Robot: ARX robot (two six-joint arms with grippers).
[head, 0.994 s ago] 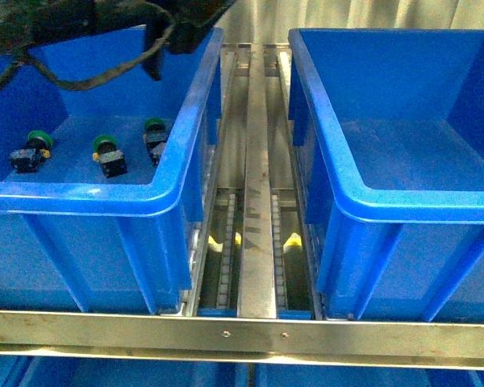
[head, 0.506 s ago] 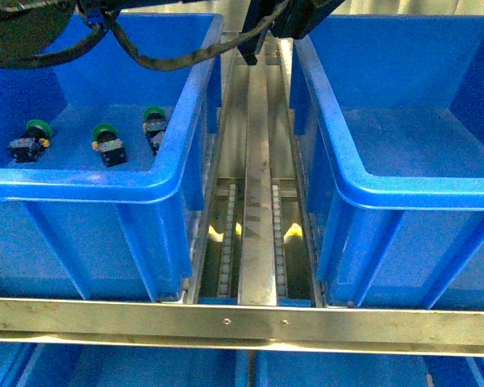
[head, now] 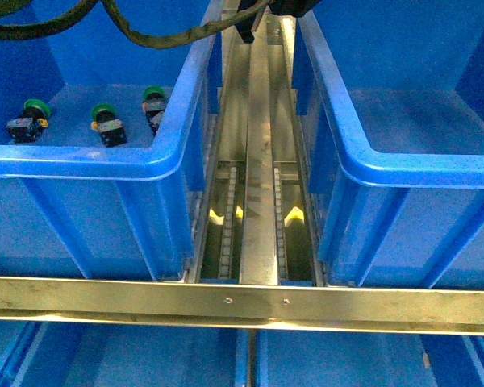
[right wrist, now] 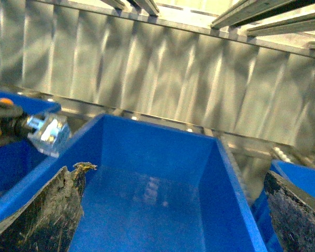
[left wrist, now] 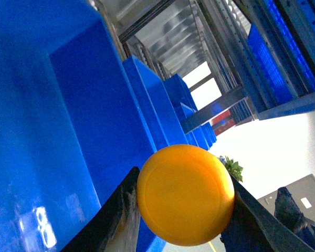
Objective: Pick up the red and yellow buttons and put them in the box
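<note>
The yellow button (left wrist: 185,195) fills the lower middle of the left wrist view, its round cap facing the camera. My left gripper (left wrist: 184,202) is shut on it, one dark finger (left wrist: 119,212) on each side of the cap. In the front view only a dark finger tip (head: 246,31) and a cable (head: 161,32) show at the top, over the metal rails. My right gripper (right wrist: 173,207) is open above the empty blue box (right wrist: 147,157), also seen as the right-hand box (head: 387,173) in the front view. The red button is out of view.
The left blue bin (head: 81,161) holds three green-capped switches (head: 106,125). Metal roller rails (head: 258,185) run between the two bins, and a steel crossbar (head: 242,305) spans the front. More blue bins sit below it. A corrugated metal wall (right wrist: 157,73) stands behind the box.
The left arm has moved right from above the left bin to above the rails and has mostly left the top of the front view. The green switches stay put.
</note>
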